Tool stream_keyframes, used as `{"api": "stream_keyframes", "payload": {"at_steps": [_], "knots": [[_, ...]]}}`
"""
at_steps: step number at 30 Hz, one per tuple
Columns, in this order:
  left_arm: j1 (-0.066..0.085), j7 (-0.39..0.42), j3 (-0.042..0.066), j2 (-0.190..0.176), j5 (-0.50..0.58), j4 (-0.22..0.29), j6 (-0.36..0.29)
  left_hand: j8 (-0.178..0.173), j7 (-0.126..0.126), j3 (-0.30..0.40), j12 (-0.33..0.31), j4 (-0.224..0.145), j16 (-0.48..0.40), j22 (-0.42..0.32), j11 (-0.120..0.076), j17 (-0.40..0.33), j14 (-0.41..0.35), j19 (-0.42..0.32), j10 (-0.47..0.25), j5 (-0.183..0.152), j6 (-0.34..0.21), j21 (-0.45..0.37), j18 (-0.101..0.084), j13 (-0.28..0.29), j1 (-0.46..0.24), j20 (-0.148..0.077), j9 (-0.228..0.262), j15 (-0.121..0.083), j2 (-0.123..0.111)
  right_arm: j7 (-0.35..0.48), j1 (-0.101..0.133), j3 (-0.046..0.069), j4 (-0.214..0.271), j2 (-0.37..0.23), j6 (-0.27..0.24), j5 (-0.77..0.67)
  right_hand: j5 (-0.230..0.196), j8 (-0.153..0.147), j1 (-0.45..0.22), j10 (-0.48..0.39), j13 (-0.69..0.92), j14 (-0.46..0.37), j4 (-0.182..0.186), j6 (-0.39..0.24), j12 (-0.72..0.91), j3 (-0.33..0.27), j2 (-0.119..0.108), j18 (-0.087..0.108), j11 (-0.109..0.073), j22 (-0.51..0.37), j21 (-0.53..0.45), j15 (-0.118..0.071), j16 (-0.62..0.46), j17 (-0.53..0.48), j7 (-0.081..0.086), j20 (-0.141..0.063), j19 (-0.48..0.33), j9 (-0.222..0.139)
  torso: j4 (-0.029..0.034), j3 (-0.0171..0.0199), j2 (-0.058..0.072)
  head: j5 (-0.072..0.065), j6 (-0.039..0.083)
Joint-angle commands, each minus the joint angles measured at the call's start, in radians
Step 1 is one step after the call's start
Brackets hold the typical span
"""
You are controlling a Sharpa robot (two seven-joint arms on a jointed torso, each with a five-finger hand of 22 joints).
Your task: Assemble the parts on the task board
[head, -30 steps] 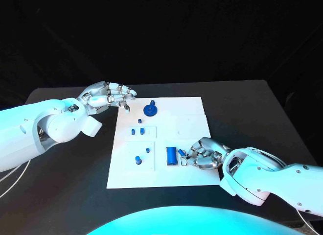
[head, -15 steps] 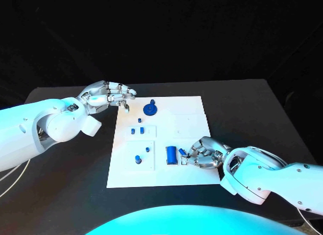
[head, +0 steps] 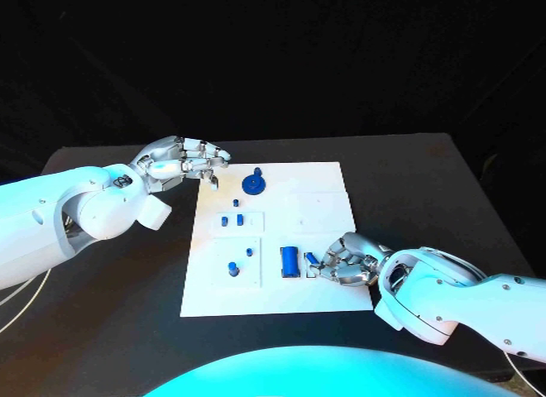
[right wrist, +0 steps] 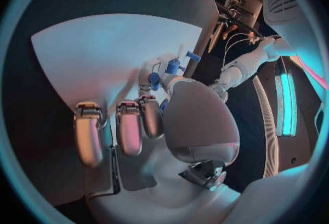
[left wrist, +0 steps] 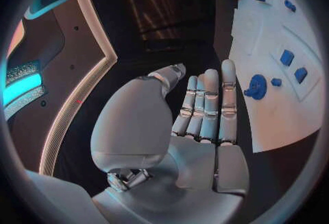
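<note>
Task board (head: 308,217), a white plate, lies flat in the middle of the black worktop (head: 440,190), with small blue parts on it. Near its far edge sits a round blue part with a knob (head: 256,184); just nearer than that is a tiny blue piece (head: 237,203), then a pair of short blue pegs (head: 232,221) side by side in a marked square. Toward the near left of the board are another small peg (head: 249,251) and a rounded blue piece (head: 234,269). A longer blue cylinder (head: 289,261) lies lengthwise near the board's near middle, just beside the right hand (head: 348,260). That hand rests low over the board's near right part, its fingers (head: 315,266) curled around a small blue part (right wrist: 154,78); the right wrist view shows blue pieces at the fingertips, so it appears to be grasping one, though the exact hold is hard to make out. The left hand (head: 184,161) hovers at the board's far left corner, just off its edge, grasping nothing; in the left wrist view its fingers (left wrist: 209,103) lie straight and close together with the thumb apart.
</note>
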Motion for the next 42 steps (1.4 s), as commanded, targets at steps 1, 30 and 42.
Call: {"api": "stream_keyframes", "payload": {"at_steps": [1,30,42], "knots": [[0.000,0.006,0.000,0.001,0.000,0.002,0.018,-0.005,0.005,0.003,-0.004,0.000,0.002,0.001,0.003,-0.001,-0.008,0.001,0.001,0.005,0.002,0.007,0.013,-0.001,0.003,-0.002,-0.001,0.001,0.000,-0.022,-0.001,-0.001,0.001,0.000,0.020,-0.010,0.004,0.005,-0.008,0.048,0.187,0.092,-0.154,0.006,0.004,0.155,0.000,-0.014,-0.006,0.263,0.005,-0.005,0.004,0.213,-0.006,-0.008,0.106,0.000,0.0004,-0.0002,0.000,0.000,0.000],[0.000,0.004,0.000,-0.002,0.000,0.003,0.018,-0.005,0.006,0.009,-0.005,0.001,0.003,0.004,0.004,-0.002,-0.007,0.000,0.002,0.004,0.003,0.009,0.013,-0.003,-0.003,-0.001,-0.001,0.001,-0.002,0.001,-0.001,-0.001,0.006,0.009,-0.021,-0.004,0.068,0.023,-0.145,0.050,0.190,0.092,-0.086,0.013,0.004,0.060,-0.079,-0.014,-0.005,0.263,0.005,-0.003,0.005,0.214,-0.006,-0.006,0.106,-0.019,-0.0004,0.0001,0.000,0.000,0.000],[0.000,0.003,0.000,-0.004,0.000,0.004,0.017,-0.005,0.006,0.011,-0.005,0.001,0.003,0.004,0.004,-0.002,-0.007,0.000,0.002,0.004,0.003,0.009,0.013,-0.003,-0.005,-0.001,-0.001,0.001,-0.002,0.012,-0.001,-0.001,0.008,0.009,-0.025,-0.002,0.046,0.024,-0.164,0.050,0.190,0.092,-0.065,0.016,0.004,0.021,-0.096,-0.014,-0.005,0.263,0.005,-0.002,0.005,0.214,-0.006,-0.006,0.106,-0.026,-0.0002,-0.0002,0.000,-0.001,0.001]]}}
